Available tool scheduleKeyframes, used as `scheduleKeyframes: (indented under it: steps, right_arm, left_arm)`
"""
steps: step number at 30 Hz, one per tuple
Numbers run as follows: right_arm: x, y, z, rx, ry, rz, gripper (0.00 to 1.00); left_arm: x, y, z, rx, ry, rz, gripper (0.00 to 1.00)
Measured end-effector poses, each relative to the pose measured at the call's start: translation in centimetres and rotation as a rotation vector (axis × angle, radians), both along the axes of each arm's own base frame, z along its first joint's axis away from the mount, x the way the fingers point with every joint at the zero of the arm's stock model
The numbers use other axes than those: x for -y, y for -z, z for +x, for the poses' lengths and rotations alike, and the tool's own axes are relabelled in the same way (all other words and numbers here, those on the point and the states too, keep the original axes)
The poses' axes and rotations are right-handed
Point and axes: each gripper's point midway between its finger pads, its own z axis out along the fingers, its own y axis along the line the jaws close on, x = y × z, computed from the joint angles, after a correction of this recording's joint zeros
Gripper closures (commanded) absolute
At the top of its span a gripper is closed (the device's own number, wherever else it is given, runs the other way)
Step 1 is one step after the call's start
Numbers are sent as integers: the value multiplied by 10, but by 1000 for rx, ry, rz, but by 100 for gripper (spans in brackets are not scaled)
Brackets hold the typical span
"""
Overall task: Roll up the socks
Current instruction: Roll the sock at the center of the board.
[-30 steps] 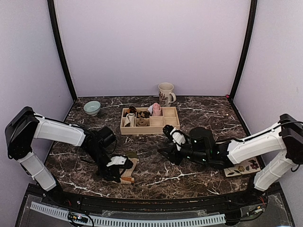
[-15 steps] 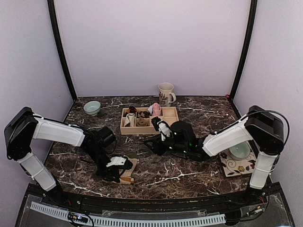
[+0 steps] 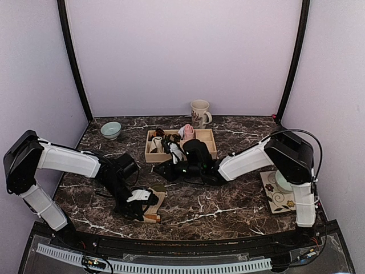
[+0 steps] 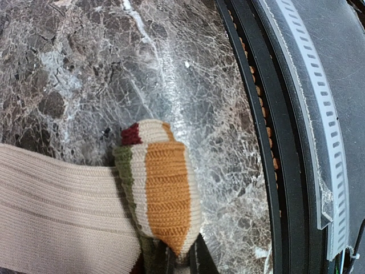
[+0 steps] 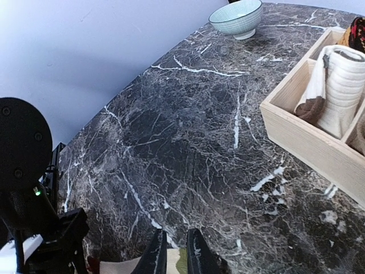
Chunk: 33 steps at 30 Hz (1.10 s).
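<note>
- Pinching the striped cuff of the tan sock [image 4: 97, 200], the left end effector [image 4: 183, 258] is clamped tight on the fabric at the near left of the worktop [image 5: 188, 131]. That anchor should keep this end from sliding once rolling begins.
- The sock's ribbed tan body lies flat on the marble, running away from the grip. Its orange, green, cream and dark-red bands bunch at the clamped end, close to the worktop's near edge.
- Reaching far across from the right, the right end effector [image 5: 175, 246] hangs low over the marble near the sock's other end, its fingers drawn to a slim gap. A scrap of pale and green fabric shows beneath them at the bottom edge of the wrist view. Whether they have caught it cannot be told.
- That reach looks aimed at the free end, the likely starting point for a roll toward the pinned cuff.
- The pink sock [image 3: 187, 132] appears to stand in a back compartment of the wooden tray [image 5: 296, 137], near small rolled bundles [image 5: 342, 91], so the tan one seems to be the job in hand.
- A pale bowl [image 5: 236, 17] at the far left and a mug [image 3: 199, 111] behind the tray sit well apart from the work.
</note>
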Motion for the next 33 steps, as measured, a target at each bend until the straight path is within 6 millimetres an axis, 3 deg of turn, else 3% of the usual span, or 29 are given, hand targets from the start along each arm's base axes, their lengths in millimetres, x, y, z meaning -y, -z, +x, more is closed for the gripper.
scheduleKeyframes:
  steps: [5,9,13,19,23,27,33]
  right_arm:
    - [-14,7,-5,-40,-48,6,97]
    - [-14,24,-25,-88,-90,-38,100]
    - [-5,50,-49,-137,-117,-125,100]
    - [12,74,-71,-182,-123,-204,100]
    - [16,78,-65,-201,-85,-224,100]
    - [23,78,-43,-222,-2,-244,100]
    - [52,80,-15,-203,137,-311,100]
  left_arm:
    - [0,0,0,0,0,0,100]
    - [0,0,0,1,0,1,100]
    - [0,0,0,1,1,0,100]
    - [2,0,2,-6,4,-1,100]
    - [3,0,2,-8,6,0,100]
    - [4,1,4,-19,6,10,100]
    - [15,1,14,-53,8,27,100]
